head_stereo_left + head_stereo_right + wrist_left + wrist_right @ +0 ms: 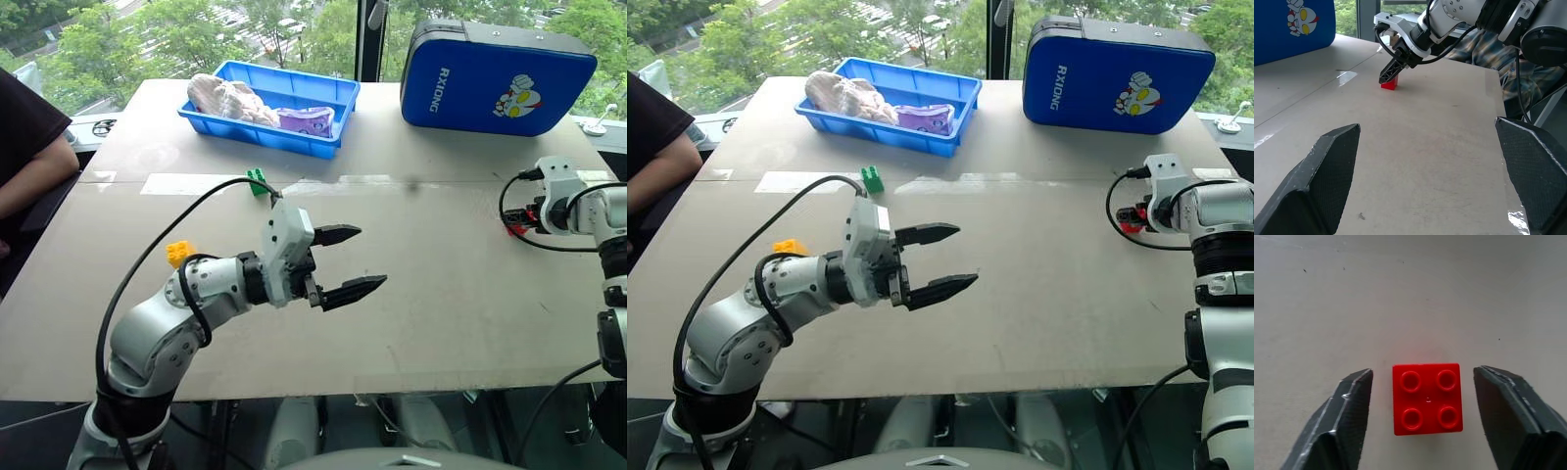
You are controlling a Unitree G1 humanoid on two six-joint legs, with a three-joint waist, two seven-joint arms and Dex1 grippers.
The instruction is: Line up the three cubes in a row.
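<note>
My right gripper (1420, 396) points down at the pale table top (431, 294), and the small red studded plastic block (1427, 398) sits on the table squarely between my two black fingers (1342, 426). A narrow strip of table shows on each side of it, so neither finger touches the block; the jaws stand a little wider than the block, not closed on it. Its four studs face up toward my wrist.

My left gripper (343, 262) hangs above the table with its fingers spread wide and nothing between them, pointing across toward my right side. Looking along those left fingers, I see the red block far ahead of the tips, with my right gripper's fingertips down around it.

The small green studded plastic block (258, 180) lies on the table beyond my left gripper, well behind its fingers and near the blue plastic tray (338, 108). The small yellow studded plastic block (179, 253) lies on the table behind my left wrist, partly hidden by the arm. All three blocks are well apart from each other. A blue padded case (490, 83) stands at the far edge of the table.
</note>
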